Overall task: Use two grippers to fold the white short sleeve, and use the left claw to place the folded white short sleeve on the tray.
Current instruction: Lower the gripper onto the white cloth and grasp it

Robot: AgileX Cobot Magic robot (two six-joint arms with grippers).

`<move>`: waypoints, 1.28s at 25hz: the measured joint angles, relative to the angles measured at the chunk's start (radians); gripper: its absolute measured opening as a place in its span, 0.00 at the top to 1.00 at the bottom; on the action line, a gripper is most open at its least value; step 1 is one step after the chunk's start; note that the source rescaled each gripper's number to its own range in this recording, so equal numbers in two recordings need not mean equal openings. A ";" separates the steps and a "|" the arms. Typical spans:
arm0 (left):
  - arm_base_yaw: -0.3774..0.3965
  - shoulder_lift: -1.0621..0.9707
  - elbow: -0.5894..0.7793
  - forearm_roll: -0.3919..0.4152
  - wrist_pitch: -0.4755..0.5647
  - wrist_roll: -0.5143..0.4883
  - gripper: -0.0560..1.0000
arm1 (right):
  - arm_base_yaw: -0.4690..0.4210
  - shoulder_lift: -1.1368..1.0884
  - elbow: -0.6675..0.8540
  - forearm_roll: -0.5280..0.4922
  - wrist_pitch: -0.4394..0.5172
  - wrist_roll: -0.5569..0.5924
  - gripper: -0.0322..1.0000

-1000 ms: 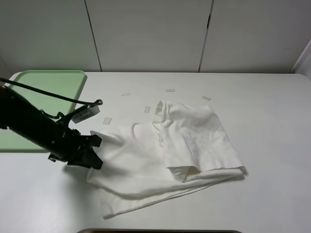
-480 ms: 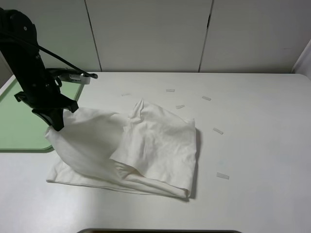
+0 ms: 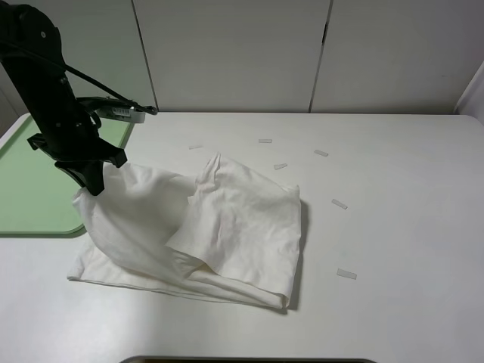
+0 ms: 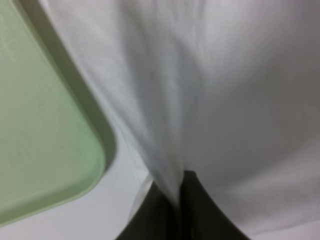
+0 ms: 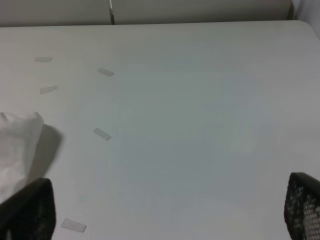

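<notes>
Left gripper (image 3: 91, 184) clamped on a corner of my one white short sleeve (image 3: 227, 227), held up at the single tray's (image 3: 30, 189) edge, the rest heaped on the table (image 3: 408, 227). Right gripper (image 5: 165, 215) gapes wide and empty; I count six tape strips (image 3: 339, 203).

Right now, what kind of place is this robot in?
Probably a robot test lab: a plain white table, tape strips stuck on it, and a black left gripper holding a white T-shirt beside a green tray.

No text, label or number can be read on anything here.
</notes>
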 joint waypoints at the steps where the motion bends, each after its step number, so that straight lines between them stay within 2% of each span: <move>1: 0.000 0.000 0.000 0.000 0.000 0.000 0.94 | 0.000 0.000 0.000 0.000 0.000 0.000 0.00; 3: 0.000 0.000 0.000 0.000 -0.018 0.000 0.93 | 0.000 0.000 0.000 0.000 0.000 0.000 0.00; 6: 0.000 0.000 0.000 0.000 -0.024 0.000 0.83 | 0.000 0.000 0.000 0.000 0.000 0.000 0.00; 7: 0.000 0.000 0.000 0.000 -0.024 0.000 0.83 | 0.000 0.000 0.000 0.000 0.000 0.000 0.00; 9: 0.000 0.000 0.000 0.000 -0.022 0.014 0.61 | 0.000 0.000 0.000 0.000 0.000 0.000 0.00; 10: 0.000 0.000 0.000 0.000 -0.022 0.014 0.61 | 0.000 0.000 0.000 0.000 0.000 0.000 0.00; 11: 0.000 0.000 0.000 0.000 -0.016 0.041 0.38 | 0.000 0.000 0.000 0.000 0.000 0.000 0.00; 12: 0.000 0.000 0.000 0.000 -0.013 0.052 0.28 | 0.000 0.000 0.000 0.000 0.000 0.000 0.00; 13: 0.000 0.000 0.000 0.000 -0.013 0.052 0.28 | 0.000 0.000 0.000 0.000 0.000 0.000 0.00; 14: 0.000 0.000 0.000 0.000 0.001 0.069 0.13 | 0.000 0.000 0.000 0.000 0.000 0.000 0.00; 15: 0.000 0.000 0.000 0.000 0.001 0.069 0.13 | 0.000 0.000 0.000 0.000 0.000 0.000 0.00; 17: 0.000 0.000 0.000 0.000 0.011 0.076 0.03 | 0.000 0.000 0.000 0.000 0.000 0.000 0.00; 22: 0.000 0.000 0.012 0.000 0.051 0.064 0.00 | 0.000 0.000 0.000 0.000 0.000 0.000 0.00; 25: 0.006 -0.001 0.080 -0.007 0.048 0.043 0.00 | 0.000 0.000 0.000 0.000 0.000 0.000 0.00; 32: 0.011 -0.001 0.237 -0.103 -0.115 0.031 0.00 | 0.000 0.000 0.000 0.000 0.000 0.000 0.00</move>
